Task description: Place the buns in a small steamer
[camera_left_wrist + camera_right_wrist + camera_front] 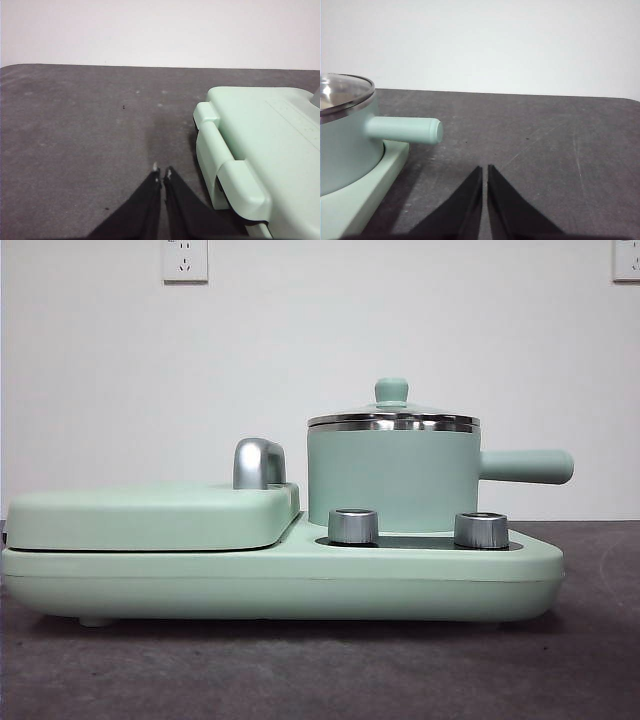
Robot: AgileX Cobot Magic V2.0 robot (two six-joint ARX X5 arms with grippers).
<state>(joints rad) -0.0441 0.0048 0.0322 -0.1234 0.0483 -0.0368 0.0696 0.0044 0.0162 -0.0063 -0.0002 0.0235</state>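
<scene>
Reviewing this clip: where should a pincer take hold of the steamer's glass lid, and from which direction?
By the green knob at the centre of the lid, coming straight down from above. The knob stands upright and proud of the lid, narrow enough to pinch, while the lid's rim sits flush on the small steamer.

Matt green steamer (392, 480), glossy steel rim (393, 423)
</scene>
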